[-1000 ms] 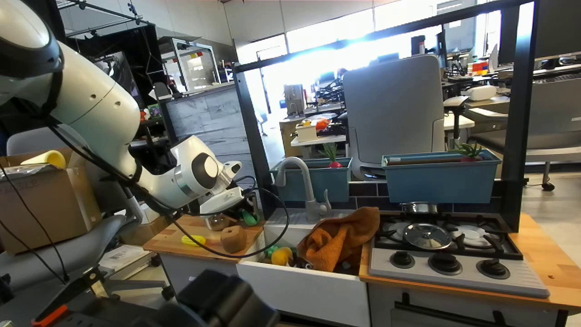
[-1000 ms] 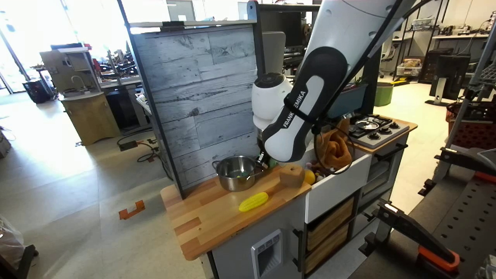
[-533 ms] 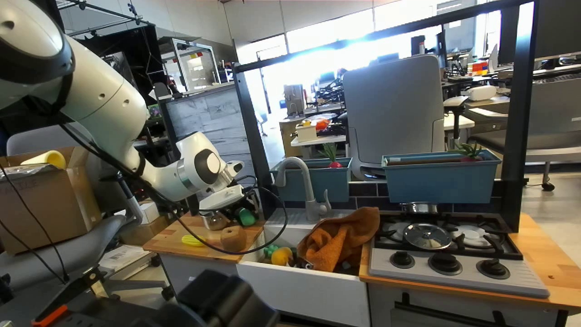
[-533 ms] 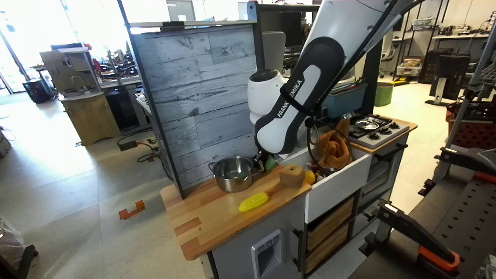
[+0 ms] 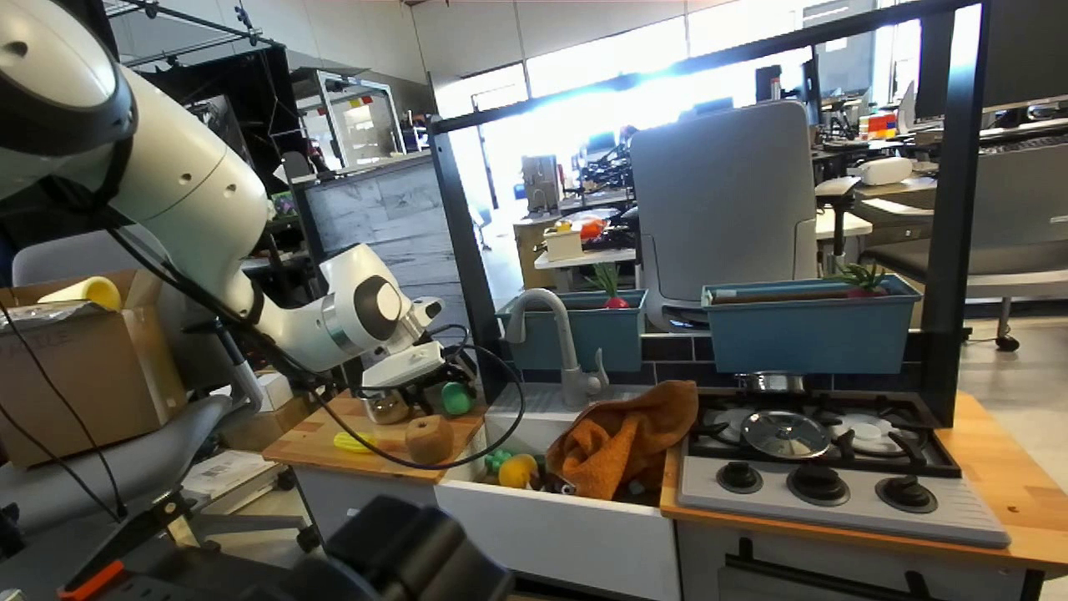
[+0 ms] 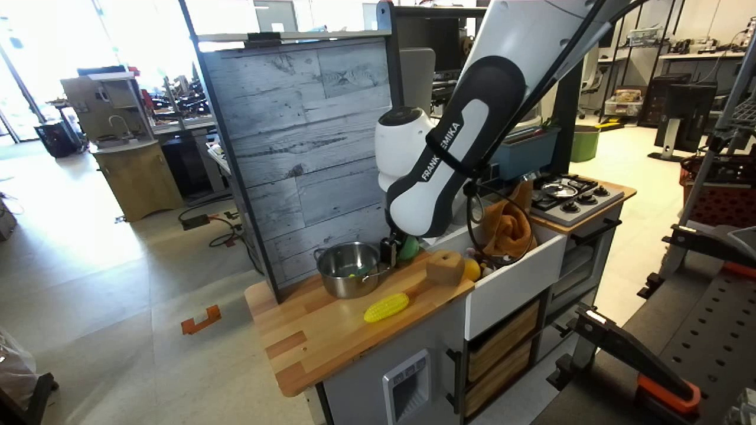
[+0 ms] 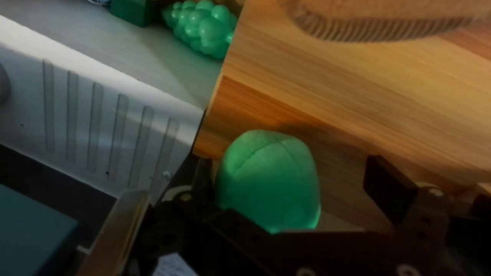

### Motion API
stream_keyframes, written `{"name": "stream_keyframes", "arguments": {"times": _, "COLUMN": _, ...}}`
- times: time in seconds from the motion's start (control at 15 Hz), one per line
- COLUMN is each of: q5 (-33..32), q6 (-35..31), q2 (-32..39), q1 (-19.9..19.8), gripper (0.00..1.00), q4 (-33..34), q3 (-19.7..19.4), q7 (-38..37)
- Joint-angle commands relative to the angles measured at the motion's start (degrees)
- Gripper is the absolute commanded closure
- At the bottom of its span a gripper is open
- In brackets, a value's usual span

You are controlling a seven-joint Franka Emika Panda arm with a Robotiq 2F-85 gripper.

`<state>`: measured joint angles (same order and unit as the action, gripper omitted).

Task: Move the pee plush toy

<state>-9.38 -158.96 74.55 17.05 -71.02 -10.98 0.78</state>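
Toward the front of an exterior view, one bumpy yellow corn cob [image 6: 386, 307] lies on the wooden counter [image 6: 331, 342]; behind it stand one rounded brown lump [image 6: 445, 268] and one shiny steel pot [image 6: 348, 287]. Beyond, the black gripper [image 7: 290, 172] has its two fingers [image 7: 389, 188] spread, one bright green, rounded plush toy [image 7: 268, 180] between them at the counter's corner; contact cannot be told. Farther off: one crumpled orange cloth [image 5: 617, 442] and two blue rectangular planters [image 5: 809, 334].

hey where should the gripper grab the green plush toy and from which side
Grip the green plush toy across its rounded middle, probably from above: no handle shows, and in the wrist view the open fingers stand to either side of it.
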Motion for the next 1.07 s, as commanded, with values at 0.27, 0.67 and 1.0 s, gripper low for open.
{"name": "stream_keyframes", "arguments": {"times": 0.27, "q5": -2.0, "q6": -12.1, "q2": -7.1, "q1": 4.2, "gripper": 0.0, "q4": -14.2, "q3": -4.0, "q7": -4.2}}
{"name": "stream_keyframes", "arguments": {"times": 0.67, "q5": -1.5, "q6": -8.6, "q2": -7.7, "q1": 5.6, "gripper": 0.0, "q4": -16.4, "q3": -4.7, "q7": -6.0}}
{"name": "stream_keyframes", "arguments": {"times": 1.0, "q5": -1.4, "q6": -8.7, "q2": -7.3, "q1": 5.4, "gripper": 0.0, "q4": -16.0, "q3": -4.6, "q7": -5.9}}
